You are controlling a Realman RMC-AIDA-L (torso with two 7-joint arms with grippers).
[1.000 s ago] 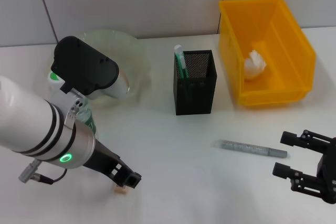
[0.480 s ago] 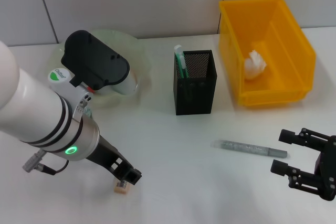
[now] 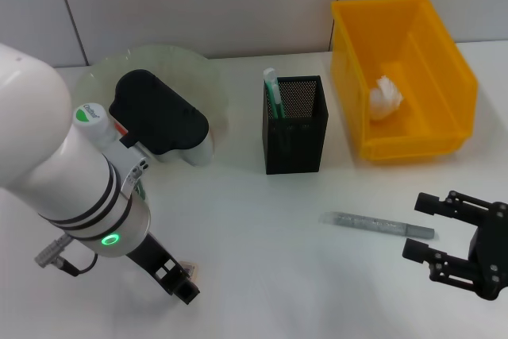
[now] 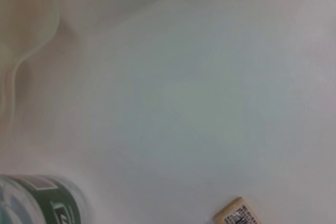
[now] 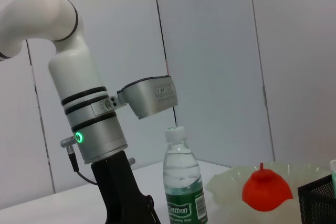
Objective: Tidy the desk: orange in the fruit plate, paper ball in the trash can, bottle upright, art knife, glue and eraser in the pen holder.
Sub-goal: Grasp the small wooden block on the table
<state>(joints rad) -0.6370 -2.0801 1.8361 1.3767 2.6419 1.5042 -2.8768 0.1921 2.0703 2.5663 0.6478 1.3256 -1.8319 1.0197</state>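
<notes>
The tan eraser (image 3: 190, 268) lies on the white table, with my left gripper (image 3: 178, 283) standing directly over it; the left wrist view shows the eraser (image 4: 237, 215) flat on the table. The bottle (image 5: 184, 182) stands upright beside the left arm, its cap (image 3: 90, 113) showing. The orange (image 5: 266, 190) sits in the glass fruit plate (image 3: 198, 69). A green-white glue stick (image 3: 272, 93) stands in the black pen holder (image 3: 294, 125). The paper ball (image 3: 385, 98) lies in the yellow trash can (image 3: 413, 37). The grey art knife (image 3: 377, 225) lies on the table, its right end below the fingertips of my open right gripper (image 3: 421, 229).
The left arm's wrist hides the orange and part of the plate in the head view. The table's back edge meets a grey wall. Bare table stretches between the eraser and the knife.
My left arm swung upright, bringing its gripper straight down over the eraser. The right gripper crept left toward the knife's end.
</notes>
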